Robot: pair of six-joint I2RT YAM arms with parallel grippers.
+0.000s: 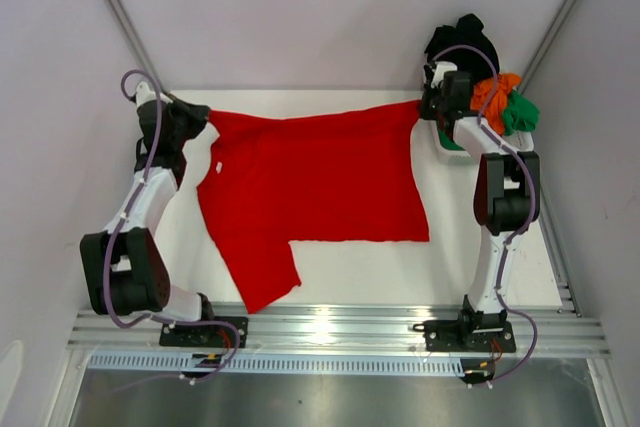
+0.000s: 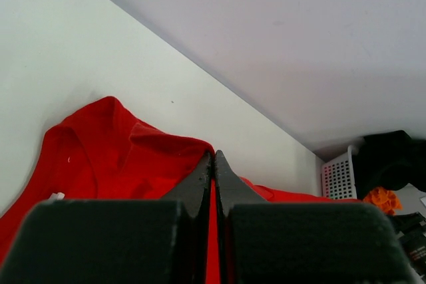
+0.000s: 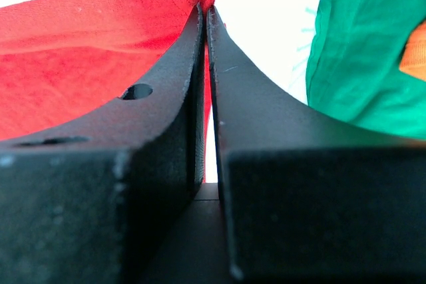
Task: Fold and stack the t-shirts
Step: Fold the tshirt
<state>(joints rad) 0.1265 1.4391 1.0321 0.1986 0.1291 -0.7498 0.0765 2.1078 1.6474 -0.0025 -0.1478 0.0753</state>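
Note:
The large red t-shirt (image 1: 320, 172) lies spread across the white table, one sleeve trailing toward the near edge. Its far edge is stretched between both grippers. My left gripper (image 1: 203, 117) pinches the far left corner; in the left wrist view (image 2: 214, 159) red cloth (image 2: 100, 144) shows between the shut jaws. My right gripper (image 1: 422, 107) is shut on the far right corner, and in the right wrist view (image 3: 205, 11) it bites the red t-shirt's (image 3: 86, 44) edge. Black (image 1: 460, 42), orange (image 1: 495, 92) and green (image 1: 520, 112) t-shirts are heaped at the back right.
A white plastic basket (image 1: 446, 150) at the back right holds the heap, right beside my right wrist; its wall (image 2: 339, 174) also shows in the left wrist view. Green cloth (image 3: 359, 64) hangs close to the right fingers. Slanted grey walls enclose the table.

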